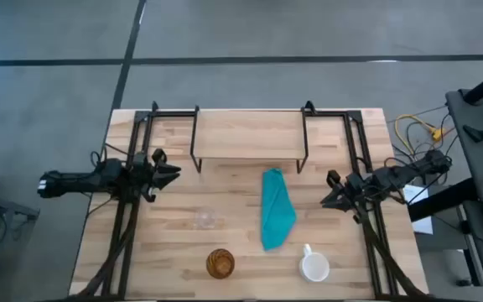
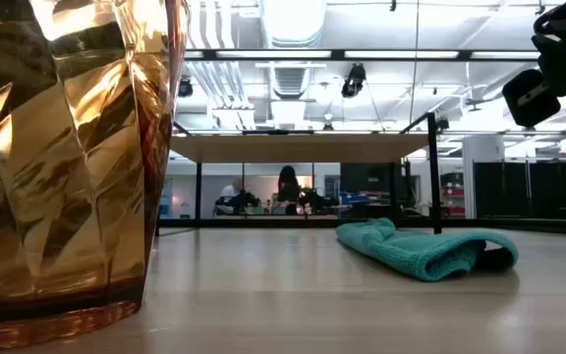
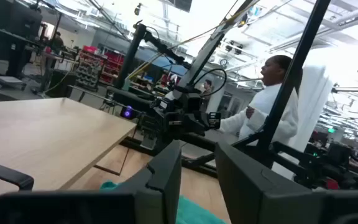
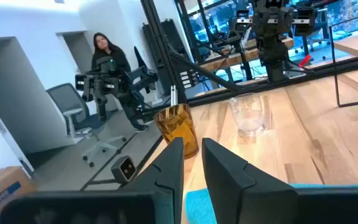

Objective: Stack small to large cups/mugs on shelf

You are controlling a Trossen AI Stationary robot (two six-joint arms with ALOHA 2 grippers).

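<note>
Shelf [image 1: 246,134]: bare, at worktop's far edge.
Clear glass [image 1: 206,220], amber cup [image 1: 220,263], white mug [image 1: 314,268]: unstacked, toward near edge.
Left gripper [image 1: 172,171], right gripper [image 1: 329,199]: fingers slightly parted, holding nothing.
Progress: not started.

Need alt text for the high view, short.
Overhead view of a wooden table: the shelf stands bare at the far edge, the clear glass, amber cup and white mug sit near the front. A teal cloth lies mid-table; the left hand and right hand hover at either side.
</note>
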